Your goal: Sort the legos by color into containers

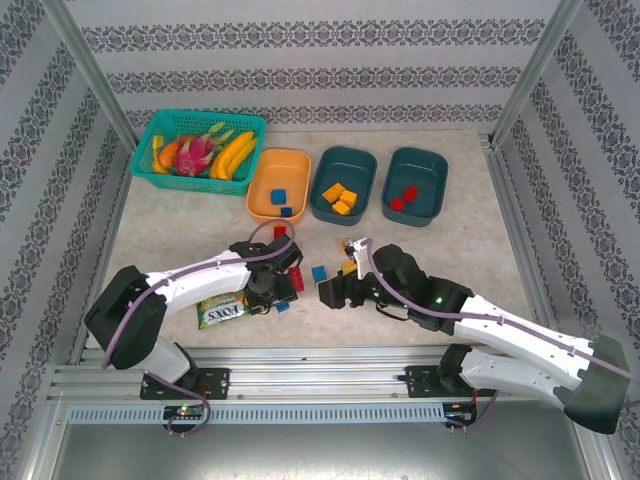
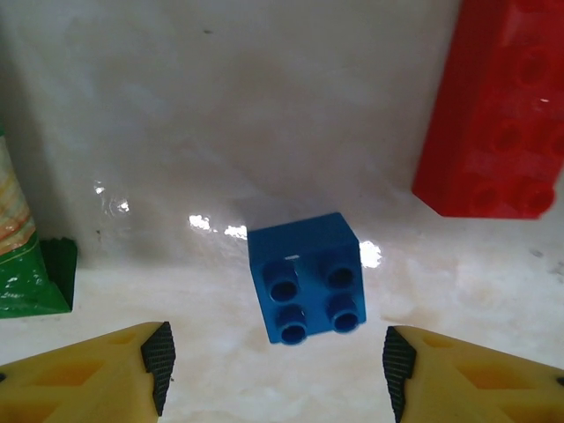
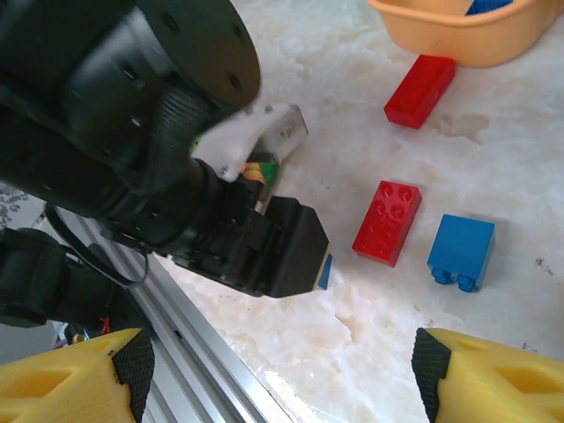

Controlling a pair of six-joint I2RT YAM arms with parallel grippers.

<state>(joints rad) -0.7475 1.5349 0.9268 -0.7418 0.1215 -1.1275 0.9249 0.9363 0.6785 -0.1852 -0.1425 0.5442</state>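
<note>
A small blue lego (image 2: 306,278) lies studs-up on the table, just ahead of my left gripper (image 2: 278,366), whose jaws stand apart on either side without touching it. From above, the left gripper (image 1: 277,296) hovers over that blue lego (image 1: 285,306). My right gripper (image 3: 282,374) is open and holds nothing; it (image 1: 329,293) faces the left one. Loose on the table are a red lego (image 3: 388,222), a blue lego (image 3: 461,251) and another red lego (image 3: 420,90). The orange container (image 1: 262,190) holds blue legos, the middle teal container (image 1: 322,188) orange-yellow ones, the right teal container (image 1: 434,188) red ones.
A green snack packet (image 1: 220,313) lies left of the left gripper. A teal mesh basket (image 1: 150,130) with fruit stands at the back left. Yellow legos (image 1: 349,267) lie by the right wrist. The metal rail (image 1: 320,380) runs along the near edge.
</note>
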